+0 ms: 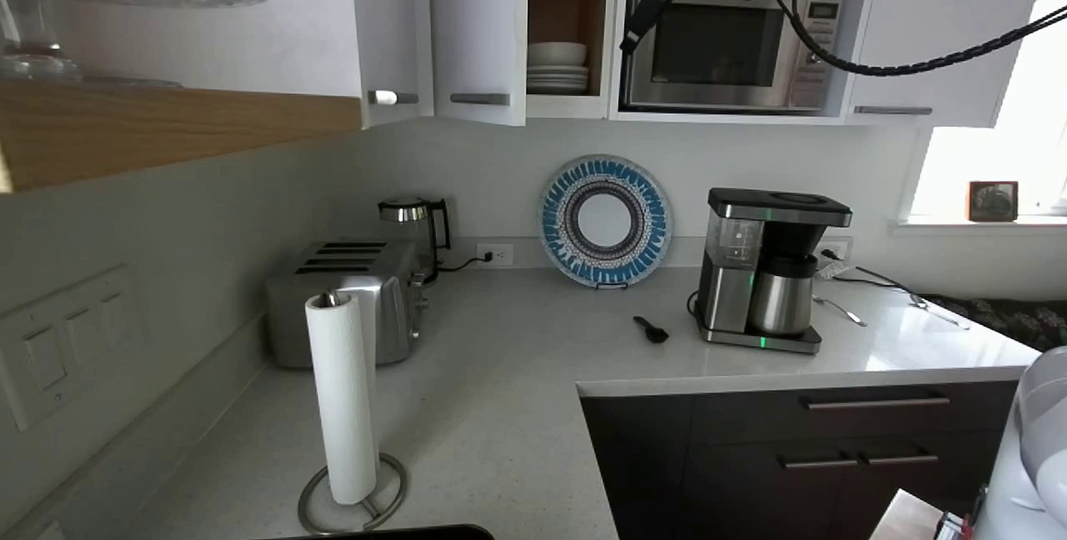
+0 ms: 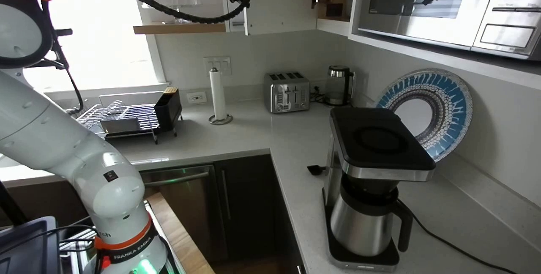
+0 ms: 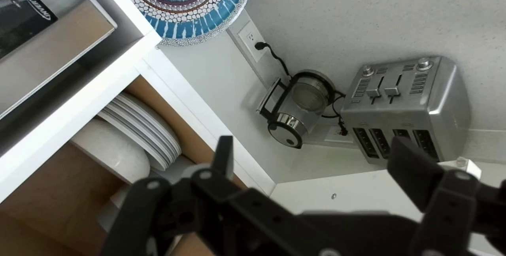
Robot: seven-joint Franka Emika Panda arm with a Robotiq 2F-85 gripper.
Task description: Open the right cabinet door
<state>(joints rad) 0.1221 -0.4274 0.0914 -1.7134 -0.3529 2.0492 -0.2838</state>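
One long, pale, speckled kitchen countertop [image 1: 492, 373] bends around the corner of the room, hard-looking and smooth. Over it reaches a white, jointed robot arm [image 2: 67, 138], stretched up to cabinet height. Next, a white-framed upper cabinet with brown insides [image 1: 567, 7], and at its left, swung well out, the tall, flat, glossy white cabinet door [image 1: 477, 23]. I take that as ours, and on that reading the opening looks nearly done; another flat white door [image 1: 934, 15] hangs closed at the far right, so it's a judgement call. How should it handle? Stiff board, I'd guess, with some heft, yet the cabinet bears it, so it should swing easily. Slick face, though: a grip there could skid and scuff. Pushing inside, near the free edge, looks sensible, minding the narrower white door panel [image 1: 388, 32] seen to its left. Down in size: a boxy stainless-steel microwave [image 1: 721, 48] between the two doors, and below it a black-and-steel coffee maker [image 1: 738, 294], upright on the countertop. Now the black two-fingered gripper [image 3: 312, 147]: jaws spread wide, nothing between them, near the door, contact impossible to tell. Smaller, a slim grey metal bar handle [image 1: 480, 98] low on the outer face, the surest pull. Tiniest, a dark metal hinge [image 2: 314, 1], not one to force.
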